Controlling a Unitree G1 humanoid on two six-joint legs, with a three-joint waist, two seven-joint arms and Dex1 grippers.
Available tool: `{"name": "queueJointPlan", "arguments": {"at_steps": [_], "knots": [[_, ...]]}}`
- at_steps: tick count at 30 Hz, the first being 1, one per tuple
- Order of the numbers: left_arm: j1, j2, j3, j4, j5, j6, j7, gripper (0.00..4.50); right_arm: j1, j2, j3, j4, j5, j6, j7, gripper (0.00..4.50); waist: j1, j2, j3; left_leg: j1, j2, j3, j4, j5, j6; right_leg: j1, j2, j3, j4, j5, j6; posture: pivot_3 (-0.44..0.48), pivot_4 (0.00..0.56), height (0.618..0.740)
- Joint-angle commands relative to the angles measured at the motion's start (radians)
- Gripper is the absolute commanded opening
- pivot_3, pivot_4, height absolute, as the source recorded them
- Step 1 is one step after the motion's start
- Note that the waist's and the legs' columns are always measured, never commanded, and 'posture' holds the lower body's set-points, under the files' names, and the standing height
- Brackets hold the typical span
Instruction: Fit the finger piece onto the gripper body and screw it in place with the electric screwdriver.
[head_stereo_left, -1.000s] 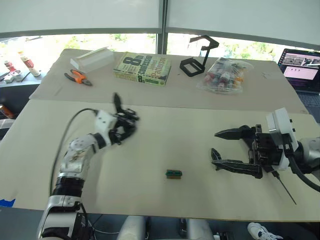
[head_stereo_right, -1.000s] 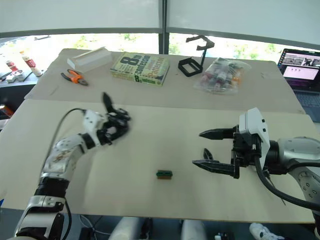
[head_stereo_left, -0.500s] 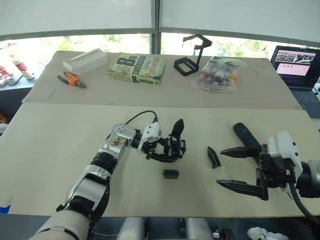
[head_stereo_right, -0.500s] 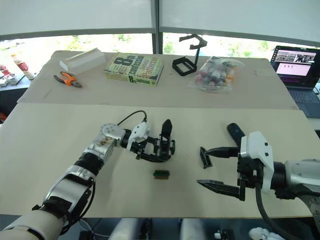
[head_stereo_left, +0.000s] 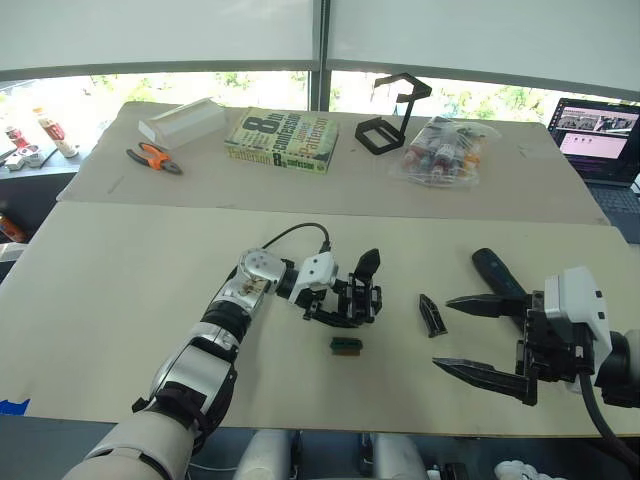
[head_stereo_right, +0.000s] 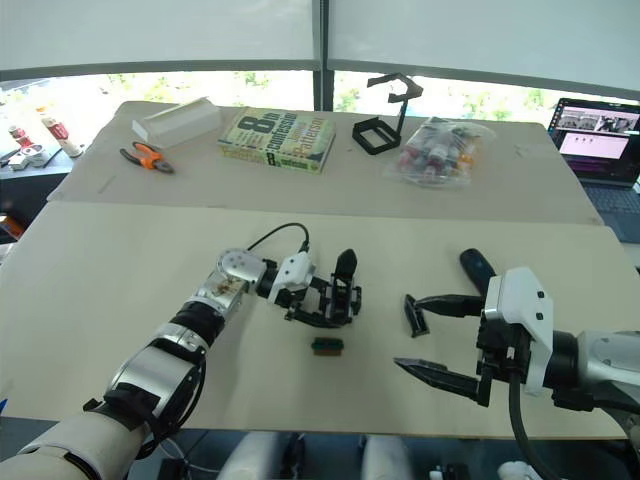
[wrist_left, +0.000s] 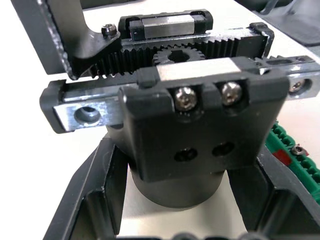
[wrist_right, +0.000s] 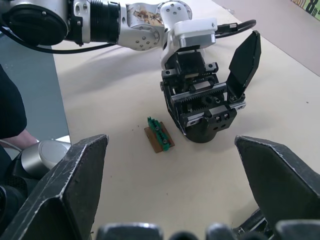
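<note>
My left claw (head_stereo_left: 345, 305) pinches the gripper body (head_stereo_right: 335, 290) at mid-desk, while the finger piece (head_stereo_left: 431, 314) (long axis near-to-far) lies just left of my spread right claw (head_stereo_left: 478, 338).

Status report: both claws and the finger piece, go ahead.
Left claw shut on gripper body. Right claw open, empty. Finger piece on table, nothing blocking it.

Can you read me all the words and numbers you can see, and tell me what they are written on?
"8" and "confession": on the cover of the book lying on the far table.
"Patterson": on the same cover, partly readable; the smaller print there is too small to read.
The laptop screen at the right edge: writing too small to read.
The bag of small bottles: labels too blurred to read.
</note>
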Motion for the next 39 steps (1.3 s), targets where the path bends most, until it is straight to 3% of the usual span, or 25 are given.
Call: {"name": "queueJointPlan", "arguments": {"at_steps": [1,2,4,5,11,21,29,34,39], "knots": [[0.01,0.021,0.003,0.011,0.03,-0.01,0.013,2.33,-0.03,-0.001,0.01,-0.005,0.017,-0.018,-0.005,4.5,0.0,0.0,0.0,0.001,0.0,0.0,0.0,0.0,0.0,0.001,0.0,0.0,0.0,0.0,0.0,0.0,0.15,0.74],[0.012,0.026,0.004,0.011,0.031,-0.01,0.01,3.37,-0.038,-0.002,0.018,-0.001,0.015,-0.02,-0.003,4.5,-0.001,0.0,0.0,0.001,0.0,0.0,0.0,0.0,0.0,0.001,0.0,0.0,0.0,0.0,0.0,0.0,0.15,0.74],[0.013,0.034,0.007,0.008,0.031,-0.005,0.002,4.28,-0.048,-0.003,0.029,0.003,0.012,-0.021,0.0,4.5,-0.003,0.0,0.0,0.003,0.0,0.0,0.0,0.0,-0.001,0.001,0.0,0.0,0.001,0.001,-0.001,0.0,0.15,0.74],[0.014,0.038,0.009,0.005,0.032,-0.006,0.001,4.44,-0.05,-0.002,0.035,0.007,0.009,-0.023,0.001,4.5,-0.002,0.0,0.0,0.003,0.001,0.0,0.0,0.001,-0.001,0.001,0.0,0.0,0.002,0.001,-0.001,0.0,0.15,0.74],[0.058,0.104,0.044,-0.152,-0.017,0.102,-0.02,4.44,-0.047,0.01,0.066,0.052,-0.04,-0.065,0.035,4.5,-0.006,0.0,0.0,0.003,0.0,-0.001,0.0,0.001,-0.002,0.001,0.0,0.0,0.002,0.001,-0.001,0.0,0.15,0.74],[0.152,0.13,0.06,-0.374,-0.037,0.269,0.051,4.44,-0.051,0.028,0.083,0.056,-0.068,-0.076,0.026,4.5,0.001,0.0,0.0,0.001,0.0,-0.002,0.0,0.001,-0.002,0.0,0.0,-0.001,0.001,0.001,0.0,0.0,0.15,0.74],[0.259,0.322,0.145,-0.767,-0.192,0.546,0.016,4.44,-0.095,-0.047,0.031,0.036,0.011,0.105,-0.105,4.5,-0.013,0.001,0.0,0.001,0.001,-0.003,-0.001,0.003,-0.006,-0.001,0.0,0.0,0.002,0.001,0.0,0.0,0.15,0.74],[0.333,0.48,0.214,-1.143,-0.364,0.808,0.031,4.44,-0.306,-0.214,0.068,0.091,0.237,0.382,-0.287,4.5,-0.02,0.004,0.002,0.001,0.001,-0.004,-0.001,0.004,-0.008,-0.001,0.0,0.001,0.002,0.001,-0.001,0.0,0.15,0.74],[0.337,0.515,0.236,-1.307,-0.454,0.924,0.117,4.44,-0.666,-0.292,0.286,0.252,0.365,0.58,-0.382,4.5,-0.017,0.005,0.003,0.003,0.0,-0.005,-0.006,0.005,-0.009,-0.001,0.0,-0.001,0.002,0.001,-0.002,0.0,0.15,0.74]]}}
